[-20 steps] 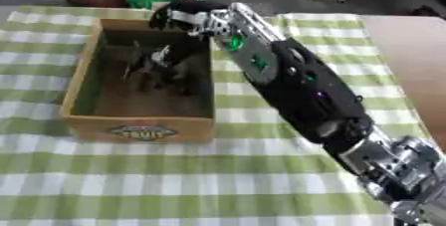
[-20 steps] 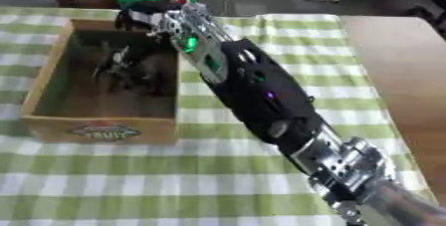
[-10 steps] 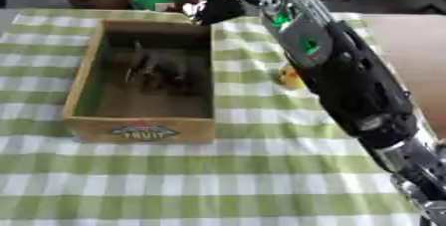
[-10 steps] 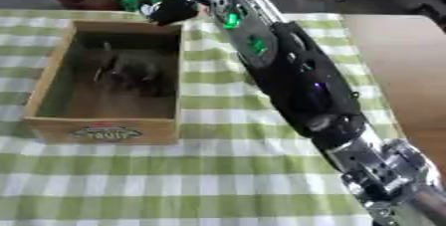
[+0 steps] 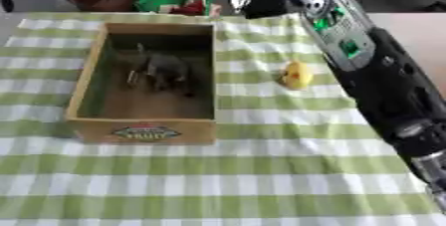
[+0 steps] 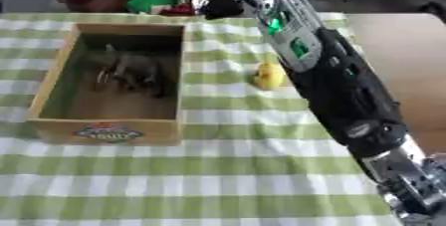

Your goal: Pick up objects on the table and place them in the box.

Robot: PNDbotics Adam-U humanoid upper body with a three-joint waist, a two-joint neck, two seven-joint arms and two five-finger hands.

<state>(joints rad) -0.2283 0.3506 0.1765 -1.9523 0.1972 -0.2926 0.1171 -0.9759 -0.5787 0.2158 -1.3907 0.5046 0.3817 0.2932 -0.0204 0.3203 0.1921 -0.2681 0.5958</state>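
Right hand [image 5: 261,2] withdrawn from over the box [image 5: 144,129], now raised beyond its far right corner. Yellow object [image 5: 296,75], previously hidden by the arm, now exposed.

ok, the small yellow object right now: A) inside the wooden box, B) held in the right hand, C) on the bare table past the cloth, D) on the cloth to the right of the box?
D: the yellow object lies on the checked cloth right of the wooden box, clear of the right hand at the far edge.
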